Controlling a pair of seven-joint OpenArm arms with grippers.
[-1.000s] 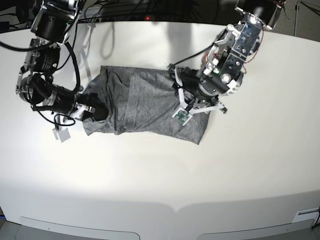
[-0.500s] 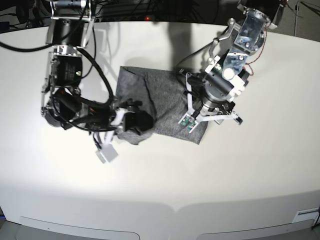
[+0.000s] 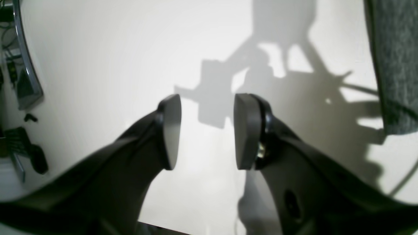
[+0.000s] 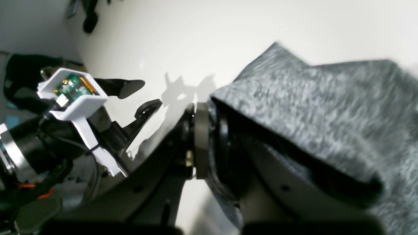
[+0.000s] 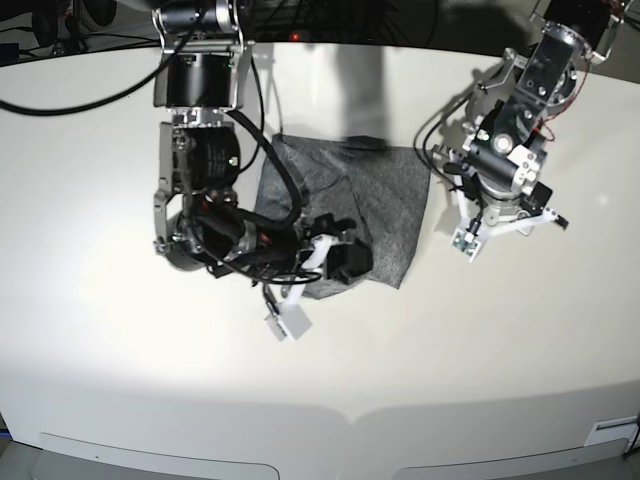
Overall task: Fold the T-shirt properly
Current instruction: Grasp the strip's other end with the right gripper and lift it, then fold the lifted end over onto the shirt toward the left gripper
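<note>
- Right gripper [image 5: 345, 262], the black two-fingered one on the arm at the left of the base view, is pressed together on a fold of the heather-grey, mottled knit T-shirt [image 5: 385, 205]. It sits over the middle of the shirt's near side, with cloth bunched around its tip.
- From the right wrist camera, the grey knit [image 4: 313, 107] drapes over the right-hand finger [image 4: 294, 153] and fills the right side of the picture, blurred. The other arm's open fingers and a white bracket carrying a small green circuit board [image 4: 70, 89] show at the left, apart from the cloth.
- Under that arm, a small white tag-like piece [image 5: 288, 320] hangs just above the white tabletop [image 5: 320, 400], close to the shirt's near edge.
- Middle of the base view: the shirt lies on the table as a compact, roughly square grey patch, its left part doubled over and partly hidden by the right arm's black links and cables.
- Left gripper [image 5: 462, 212], on the arm at the right of the base view, stands just beside the shirt's right edge, not touching it.
- From the left wrist camera, its two dark pads [image 3: 171, 130] are spread with bare table and shadow between them, gripping nothing. The shirt [image 3: 392, 65] shows only as a grey strip along the right border, well clear of the pads.
</note>
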